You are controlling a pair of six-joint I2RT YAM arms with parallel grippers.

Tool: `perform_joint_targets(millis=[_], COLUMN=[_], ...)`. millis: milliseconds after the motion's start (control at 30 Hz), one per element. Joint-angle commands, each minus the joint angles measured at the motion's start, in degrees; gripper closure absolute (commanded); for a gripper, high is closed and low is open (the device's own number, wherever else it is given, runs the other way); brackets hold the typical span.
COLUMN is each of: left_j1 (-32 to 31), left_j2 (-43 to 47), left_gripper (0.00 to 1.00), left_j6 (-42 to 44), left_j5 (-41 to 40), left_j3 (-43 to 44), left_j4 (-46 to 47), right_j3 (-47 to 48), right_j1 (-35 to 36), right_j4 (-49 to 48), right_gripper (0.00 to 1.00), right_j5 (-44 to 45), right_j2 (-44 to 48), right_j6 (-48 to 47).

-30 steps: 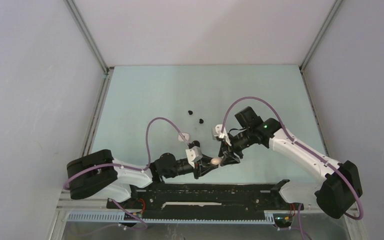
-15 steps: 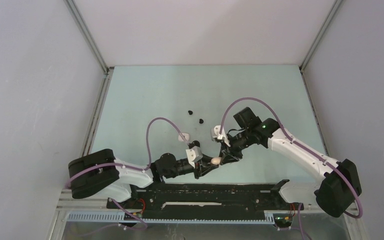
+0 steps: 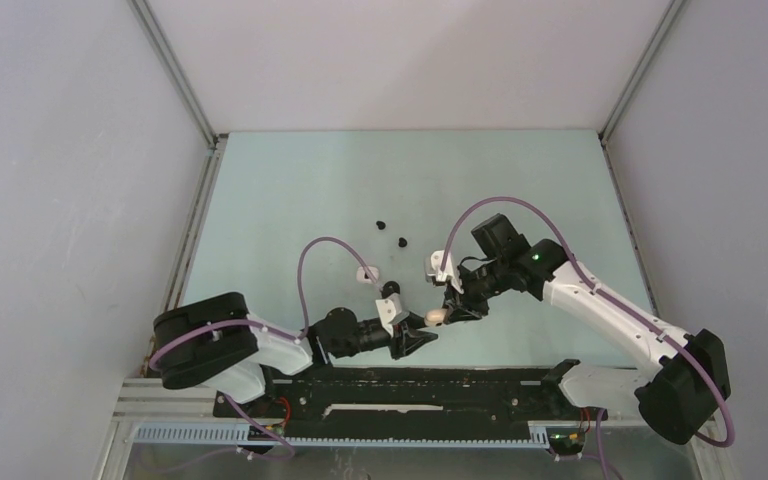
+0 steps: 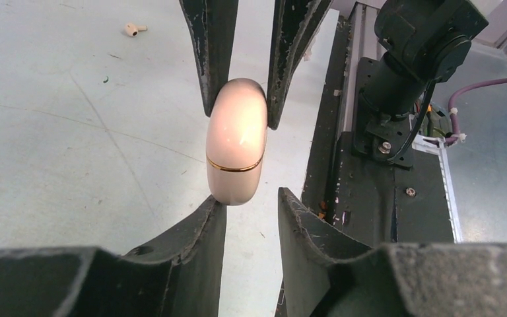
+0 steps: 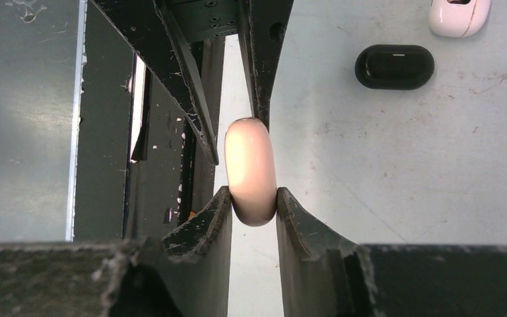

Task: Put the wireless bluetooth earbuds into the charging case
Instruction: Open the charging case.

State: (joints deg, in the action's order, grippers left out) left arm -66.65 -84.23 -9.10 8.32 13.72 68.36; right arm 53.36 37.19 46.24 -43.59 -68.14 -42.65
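Right end effector (image 5: 251, 193) clamps the cream, gold-banded charging case (image 4: 236, 148).

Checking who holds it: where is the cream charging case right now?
Top view: the cream charging case is low centre, near the table's front edge, clamped in the right pincer, with the open left pincer just below-left of it.

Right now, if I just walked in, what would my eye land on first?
The glossy cream case, pinched in the right gripper by the table's near edge. The left gripper stands open at the case's other end. Farther out, two black buds lie loose on the pale green surface.
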Motion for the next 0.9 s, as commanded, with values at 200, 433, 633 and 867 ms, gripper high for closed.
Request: perform_joint_targets(millis=[200, 433, 633, 867], left_j1=[-0.22, -0.22, -0.23, -0.23], left_j2=[-1.68, -2.71, -2.91, -2.80], left_gripper=[0.61, 0.59, 0.57, 0.61], left_j6=[-2.39, -2.83, -2.56, -0.80], left_j5=[0.67, -1.69, -2.88, 0.27], left_j3=[-0.99, -0.53, -0.97, -1.94], left_j4=[8.34, 7.81, 8.74, 10.70], right_j3=[1.71, 1.74, 1.74, 1.74], right_j1=[1.52, 1.91, 1.83, 1.86], right_j4=[-1.60, -0.85, 0.04, 1.06], right_gripper=[0.93, 0.93, 0.93, 0.93], right_j5=[2.63, 1.53, 0.91, 0.42], right_j2=[-0.54, -0.59, -0.59, -1.21], right_j6=[-0.54, -1.16, -1.96, -2.59])
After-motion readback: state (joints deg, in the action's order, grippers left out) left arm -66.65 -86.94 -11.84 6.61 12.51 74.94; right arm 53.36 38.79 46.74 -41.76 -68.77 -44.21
